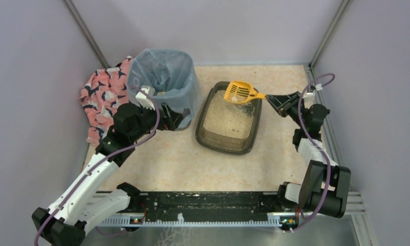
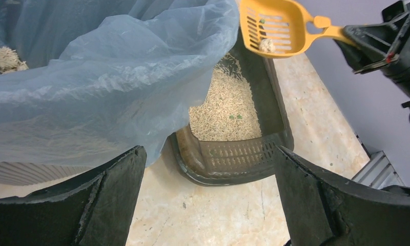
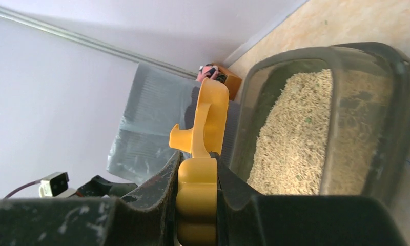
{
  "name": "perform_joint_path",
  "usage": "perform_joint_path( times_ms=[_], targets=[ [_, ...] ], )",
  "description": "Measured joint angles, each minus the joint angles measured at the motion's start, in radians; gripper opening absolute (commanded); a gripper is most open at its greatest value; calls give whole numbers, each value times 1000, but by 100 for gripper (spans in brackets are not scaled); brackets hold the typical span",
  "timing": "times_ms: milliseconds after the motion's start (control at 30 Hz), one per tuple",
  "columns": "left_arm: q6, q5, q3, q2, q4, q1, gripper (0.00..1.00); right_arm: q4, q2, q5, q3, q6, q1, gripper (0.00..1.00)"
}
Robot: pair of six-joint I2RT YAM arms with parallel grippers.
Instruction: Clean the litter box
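The litter box [image 1: 208, 134] is a dark translucent tray with beige litter, in the middle of the table. It also shows in the left wrist view [image 2: 228, 166] and the right wrist view [image 3: 392, 102]. My right gripper [image 1: 278, 100] is shut on the handle of a yellow slotted scoop [image 1: 240, 92], held above the box's far end. The scoop [image 2: 274, 25] holds a small pale clump. The scoop's handle [image 3: 198, 195] sits between my right fingers. My left gripper [image 1: 171, 117] is open and empty beside the bin [image 1: 167, 82], near its front.
The tall bin lined with a light blue bag [image 2: 105, 77] stands left of the litter box, with some pale clumps inside. A pink patterned cloth [image 1: 101, 92] lies left of the bin at the left wall. Walls enclose the table on three sides.
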Motion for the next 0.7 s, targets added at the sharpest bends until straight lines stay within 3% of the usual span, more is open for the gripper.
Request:
perform_joint_path(
  times_ms=[467,700],
  targets=[
    [36,-72,5,-24,-45,0,99,-164,24,60,313,35,133,0],
    [36,-72,4,-24,-45,0,99,-237,131,101,550,30,257,0]
  ],
)
